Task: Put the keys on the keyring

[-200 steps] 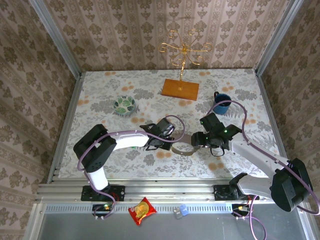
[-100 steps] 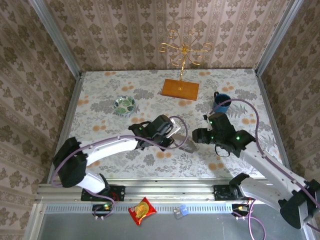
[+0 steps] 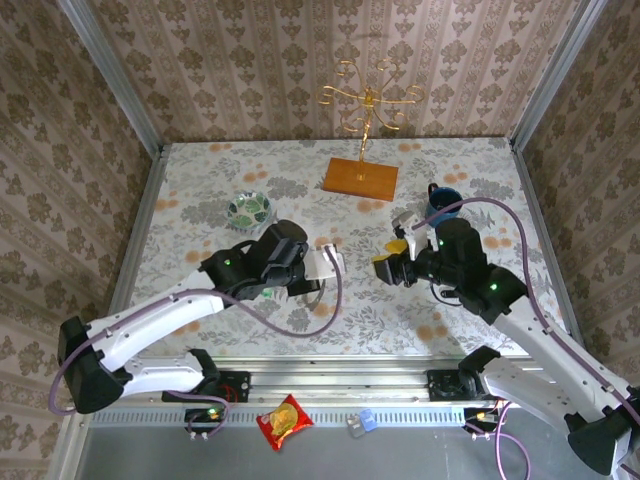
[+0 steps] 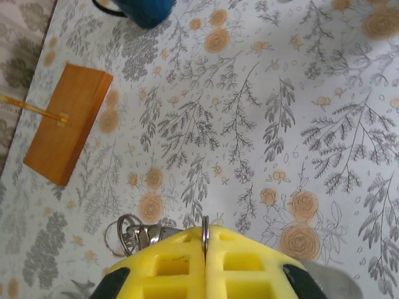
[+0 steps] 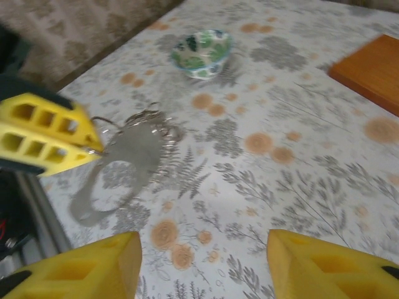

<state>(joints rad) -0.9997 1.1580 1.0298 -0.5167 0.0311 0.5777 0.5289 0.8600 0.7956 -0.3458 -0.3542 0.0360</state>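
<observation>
Presently, the left gripper (image 4: pixel 205 232) is seen closed, its yellow fingers pressed together on a thin metal ring (image 4: pixel 204 220) of the keyring (image 5: pixel 124 163). More rings (image 4: pixel 128 232) are bunched just beside the fingers. From the right wrist, the grey strap loop is seen trailing below that gripper, over the flowered table (image 5: pixel 299 180). Whether it rests on the cloth cannot be told, and the picture is too blurred for single keys to be picked out. The right gripper (image 5: pixel 202 265) is held near, facing the strap, its fingers wide apart with nothing between them. A patterned bowl (image 5: pixel 201 53) is noted beyond the strap; a wooden base (image 4: pixel 65 124) and blue cup (image 4: pixel 146 9) lie farther off.
</observation>
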